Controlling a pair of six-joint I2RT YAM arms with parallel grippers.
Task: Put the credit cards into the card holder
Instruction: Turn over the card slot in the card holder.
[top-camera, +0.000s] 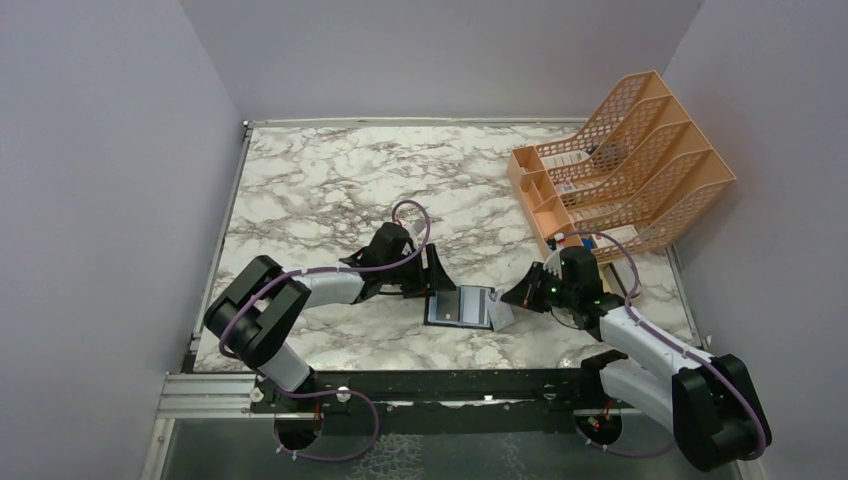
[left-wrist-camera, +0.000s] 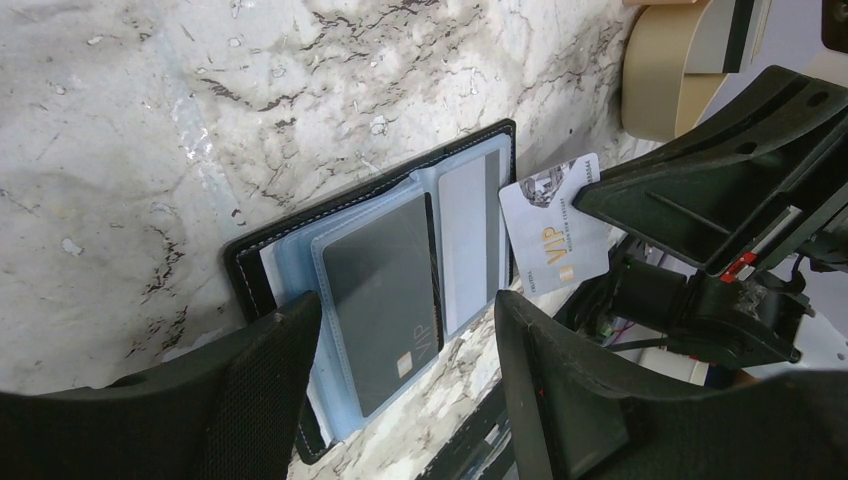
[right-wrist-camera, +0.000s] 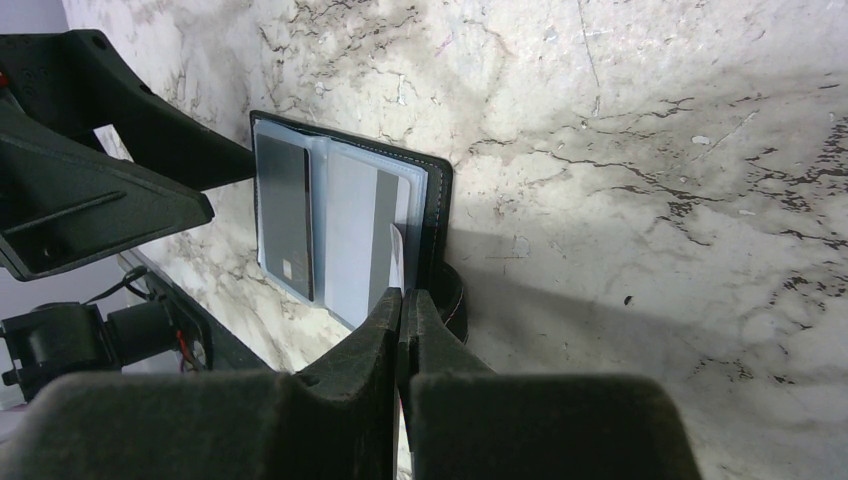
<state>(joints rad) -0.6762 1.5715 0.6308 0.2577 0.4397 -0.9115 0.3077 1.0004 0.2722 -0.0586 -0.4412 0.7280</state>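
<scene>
The black card holder (top-camera: 455, 307) lies open on the marble table, its clear sleeves (left-wrist-camera: 470, 215) facing up. One sleeve holds a dark grey credit card (left-wrist-camera: 385, 290). My left gripper (left-wrist-camera: 410, 350) is open and over the holder's back left corner, with one finger (left-wrist-camera: 265, 385) over its left cover. My right gripper (right-wrist-camera: 405, 300) is shut on a white credit card (left-wrist-camera: 555, 225) marked VIP. That card is tilted, and its edge (right-wrist-camera: 397, 255) meets the holder's right-hand sleeve. In the top view the right gripper (top-camera: 515, 297) is just right of the holder and the left gripper (top-camera: 437, 283) over its back left corner.
An orange mesh file rack (top-camera: 625, 165) with white boxes stands at the back right. A tan dish (left-wrist-camera: 665, 70) lies close behind the right gripper. The table's front edge and black rail (top-camera: 440, 385) run just below the holder.
</scene>
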